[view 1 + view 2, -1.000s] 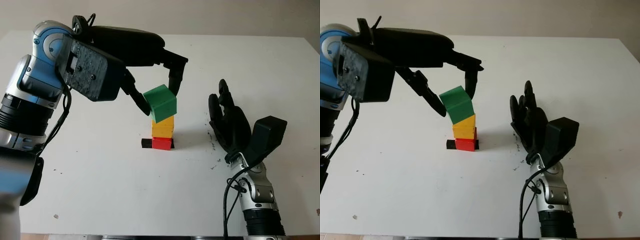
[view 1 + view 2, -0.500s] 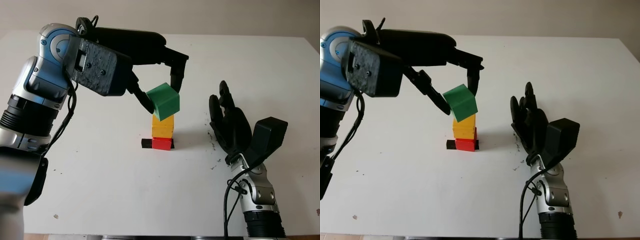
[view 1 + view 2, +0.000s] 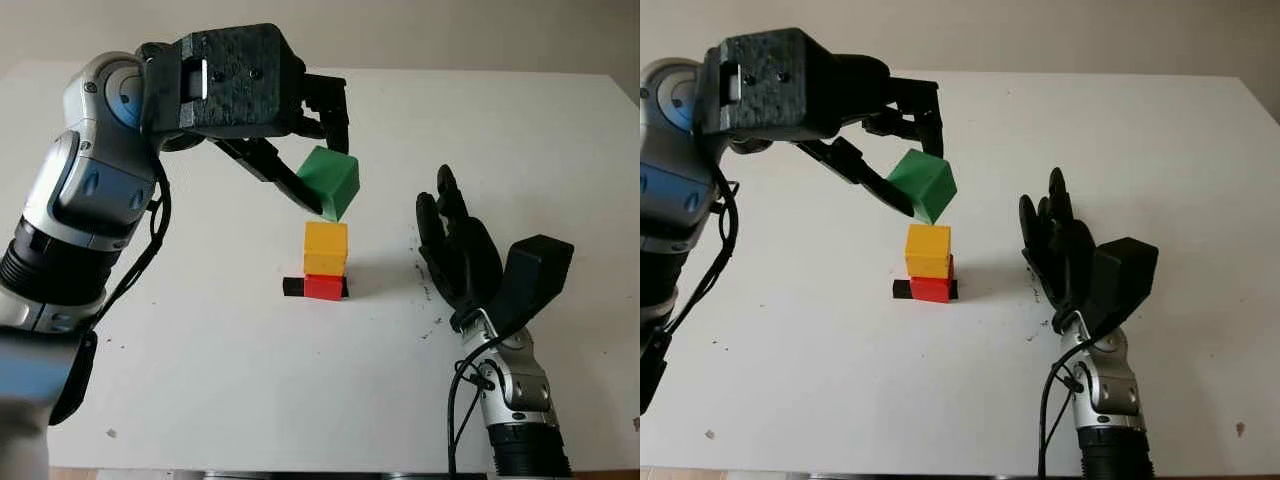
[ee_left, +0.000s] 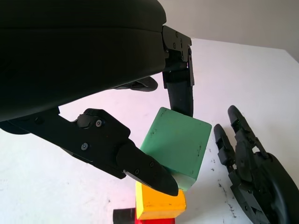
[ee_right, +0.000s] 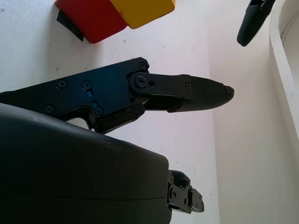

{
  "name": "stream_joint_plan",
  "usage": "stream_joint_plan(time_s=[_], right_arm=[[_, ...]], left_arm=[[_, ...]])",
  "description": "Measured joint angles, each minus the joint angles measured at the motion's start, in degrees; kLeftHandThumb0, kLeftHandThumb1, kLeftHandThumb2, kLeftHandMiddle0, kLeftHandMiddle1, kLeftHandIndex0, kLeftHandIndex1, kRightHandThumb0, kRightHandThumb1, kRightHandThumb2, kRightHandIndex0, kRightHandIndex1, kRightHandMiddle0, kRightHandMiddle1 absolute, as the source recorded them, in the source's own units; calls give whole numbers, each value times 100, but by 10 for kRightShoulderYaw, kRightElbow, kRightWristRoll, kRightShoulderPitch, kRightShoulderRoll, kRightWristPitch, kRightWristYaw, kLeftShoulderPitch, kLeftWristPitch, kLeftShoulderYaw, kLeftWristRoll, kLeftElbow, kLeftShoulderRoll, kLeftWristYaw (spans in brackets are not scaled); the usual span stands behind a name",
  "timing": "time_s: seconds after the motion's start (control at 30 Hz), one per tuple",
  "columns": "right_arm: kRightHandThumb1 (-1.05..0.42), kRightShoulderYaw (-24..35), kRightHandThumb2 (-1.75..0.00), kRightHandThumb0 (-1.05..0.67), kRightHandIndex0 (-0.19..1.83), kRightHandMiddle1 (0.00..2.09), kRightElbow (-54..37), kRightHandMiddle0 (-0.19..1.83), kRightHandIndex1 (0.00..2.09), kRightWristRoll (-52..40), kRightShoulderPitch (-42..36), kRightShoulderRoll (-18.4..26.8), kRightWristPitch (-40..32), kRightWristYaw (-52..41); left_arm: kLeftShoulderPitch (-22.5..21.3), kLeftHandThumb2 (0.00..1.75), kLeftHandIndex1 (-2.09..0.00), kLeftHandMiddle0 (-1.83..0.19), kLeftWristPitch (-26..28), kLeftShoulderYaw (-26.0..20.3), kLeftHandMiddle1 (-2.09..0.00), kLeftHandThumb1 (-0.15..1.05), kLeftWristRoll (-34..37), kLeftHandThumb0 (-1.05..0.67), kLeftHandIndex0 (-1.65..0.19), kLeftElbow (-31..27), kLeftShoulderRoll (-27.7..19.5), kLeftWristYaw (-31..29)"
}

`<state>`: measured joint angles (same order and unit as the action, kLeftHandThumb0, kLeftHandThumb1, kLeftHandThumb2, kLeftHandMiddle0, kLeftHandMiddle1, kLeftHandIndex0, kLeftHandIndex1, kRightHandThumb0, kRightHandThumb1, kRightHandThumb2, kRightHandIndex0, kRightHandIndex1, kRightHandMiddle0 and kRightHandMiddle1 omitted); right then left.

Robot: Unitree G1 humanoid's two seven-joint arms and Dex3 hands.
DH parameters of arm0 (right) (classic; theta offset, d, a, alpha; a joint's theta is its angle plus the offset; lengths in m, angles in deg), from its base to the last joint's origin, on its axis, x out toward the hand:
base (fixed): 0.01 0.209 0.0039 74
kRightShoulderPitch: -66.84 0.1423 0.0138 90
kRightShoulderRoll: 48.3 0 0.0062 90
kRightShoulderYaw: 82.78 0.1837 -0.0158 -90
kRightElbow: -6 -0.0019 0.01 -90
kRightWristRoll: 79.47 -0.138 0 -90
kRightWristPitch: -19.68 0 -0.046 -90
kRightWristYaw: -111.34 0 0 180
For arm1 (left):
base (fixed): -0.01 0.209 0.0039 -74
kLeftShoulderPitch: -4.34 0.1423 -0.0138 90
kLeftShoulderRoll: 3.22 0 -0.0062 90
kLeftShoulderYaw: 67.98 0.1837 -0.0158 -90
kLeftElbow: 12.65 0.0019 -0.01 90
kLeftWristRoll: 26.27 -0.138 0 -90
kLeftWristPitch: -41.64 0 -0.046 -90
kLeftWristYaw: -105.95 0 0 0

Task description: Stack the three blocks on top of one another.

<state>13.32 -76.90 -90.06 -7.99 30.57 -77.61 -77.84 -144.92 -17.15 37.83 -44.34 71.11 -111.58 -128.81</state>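
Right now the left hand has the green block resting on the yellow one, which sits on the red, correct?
Not resting. The left hand holds the green block tilted in the air above the yellow block, almost no gap showing in the left eye view. Yellow does sit on the red block.

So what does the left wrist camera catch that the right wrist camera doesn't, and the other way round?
The left wrist view adds the solid green cube, tilted and gripped by the left hand above the stack, with the open right hand beside the stack. The right wrist view adds a close look along the right hand's own black finger, reaching out near the stack. Both share the solid yellow cube sitting on the solid red block, the thin black strip under it, and the white table.
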Motion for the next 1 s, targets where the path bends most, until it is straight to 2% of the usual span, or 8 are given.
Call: stream_joint_plan(time_s=[0.1, 0.23, 0.43, 0.6, 0.83, 1.0], right_arm=[[-105, -1, -45, -70, -19, 1, 2, -19, 0, 0, 2, 0, 1, 0], [-105, -1, -43, -73, -19, 3, 16, -18, 0, 0, 11, -5, 5, 1], [-105, -5, -42, -75, -19, 4, 26, -18, 0, 0, 24, -11, 4, 6], [-105, -7, -41, -75, -19, 4, 30, -19, 0, -1, 29, -15, 4, 6], [-105, -7, -41, -75, -19, 5, 36, -19, 0, 0, 30, -15, 5, 8], [-105, -6, -40, -74, -19, 5, 38, -18, 0, -3, 30, -15, 5, 6]], left_arm=[[1, 6, -180, -43, 32, 16, -11, 104, -15, -31, -15, -26, -14, -9], [1, 5, -173, -39, 60, 31, -8, 103, -33, -30, -17, -50, -29, -18], [1, 5, -169, -36, 99, 48, -6, 103, -45, -30, -19, -64, -41, -36], [1, 5, -170, -36, 117, 58, -5, 103, -46, -31, -21, -63, -41, -38], [1, 5, -185, -42, 182, 70, -8, 102, -32, -35, -19, -57, -28, -37], [1, 5, -182, -40, 220, 74, -7, 101, -24, -35, -19, -56, -4, -16]])
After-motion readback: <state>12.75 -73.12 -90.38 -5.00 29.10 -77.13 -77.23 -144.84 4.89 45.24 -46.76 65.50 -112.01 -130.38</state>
